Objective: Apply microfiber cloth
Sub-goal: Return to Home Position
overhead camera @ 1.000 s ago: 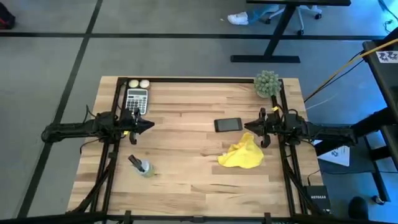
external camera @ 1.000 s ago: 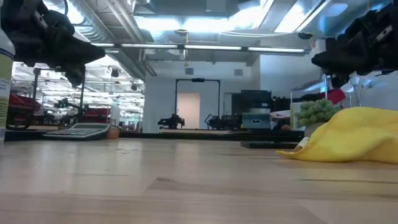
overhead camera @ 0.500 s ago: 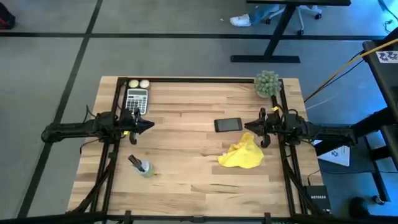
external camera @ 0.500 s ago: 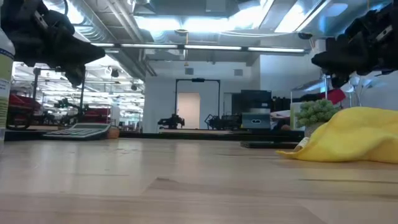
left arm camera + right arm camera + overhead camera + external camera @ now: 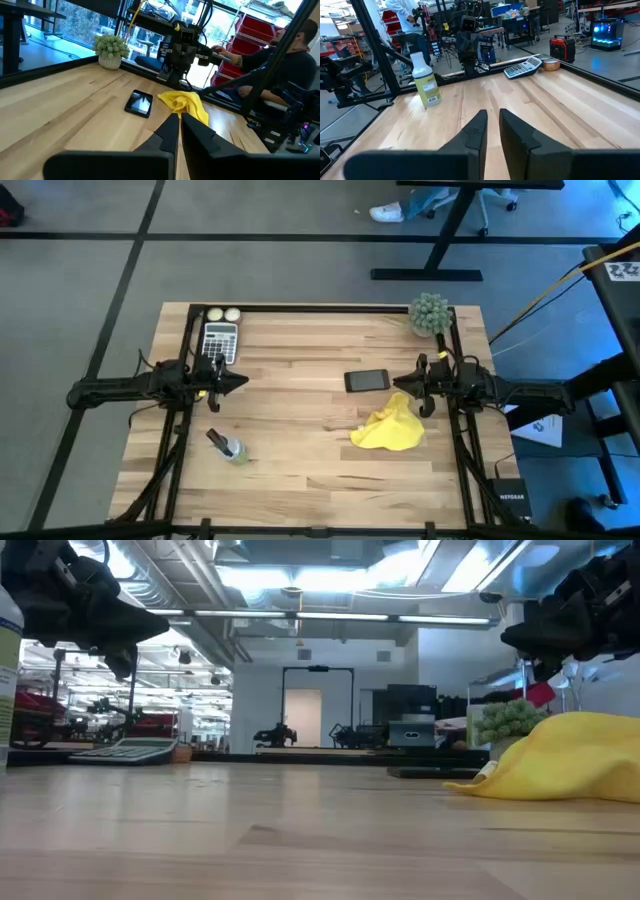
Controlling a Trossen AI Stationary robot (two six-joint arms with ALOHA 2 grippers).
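Both grippers empty, fingers closed to a sliver. Left gripper hangs above the table's left side, near the calculator. Right gripper hangs above the right side, just beside the phone. Cloth lies crumpled on the table, just beside the phone, close to the right gripper.

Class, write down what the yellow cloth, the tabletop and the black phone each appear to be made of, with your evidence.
Yellow cloth: soft matte fabric, judging by its crumpled folds.
Tabletop: pale wood, smooth finish, showing plank seams and grain.
Phone: glossy dark surface, likely glass or plastic; it reflects light.
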